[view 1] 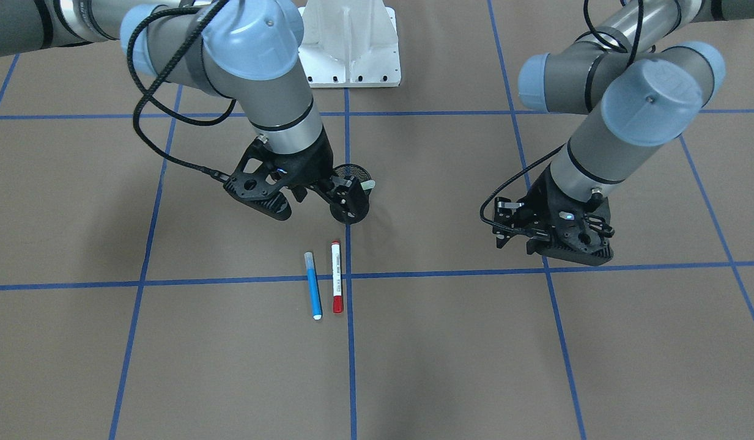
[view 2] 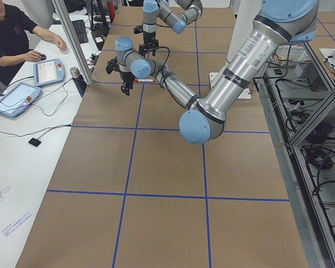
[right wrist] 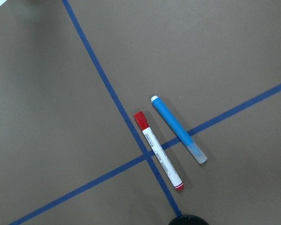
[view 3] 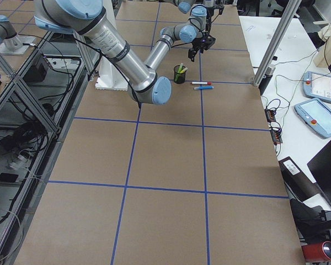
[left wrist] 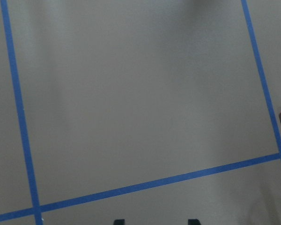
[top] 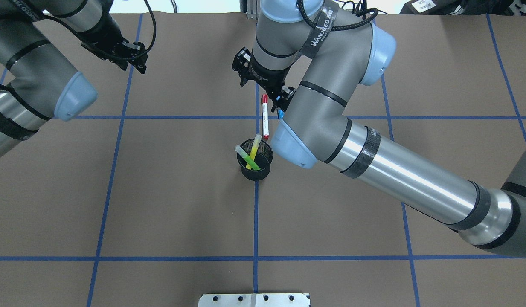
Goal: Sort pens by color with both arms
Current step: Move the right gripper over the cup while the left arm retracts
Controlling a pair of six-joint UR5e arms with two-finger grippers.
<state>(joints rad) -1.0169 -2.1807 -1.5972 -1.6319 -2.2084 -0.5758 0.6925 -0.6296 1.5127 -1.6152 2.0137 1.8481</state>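
Note:
The blue pen (view 1: pixel 313 285) and the red-capped white pen (view 1: pixel 336 276) lie side by side on the brown table, also clear in the right wrist view as blue pen (right wrist: pixel 178 130) and red pen (right wrist: pixel 158 150). The lime green pen (top: pixel 247 157) and the yellow pen (top: pixel 254 148) stand in the black mesh cup (top: pixel 255 169). My right gripper (view 1: pixel 347 194) hovers high above the table beside the cup, fingers apart and empty. Off to the side over bare table, my left gripper (view 1: pixel 502 226) is open, and its fingertips (left wrist: pixel 119 221) show at the bottom edge of its wrist view.
Blue tape lines (view 1: pixel 346 275) divide the table into squares. The white pedestal (view 1: pixel 350 49) stands at the robot's side. A person (view 2: pixel 11 33) sits at a side table with tablets (view 2: pixel 14 97) beyond the table's far edge.

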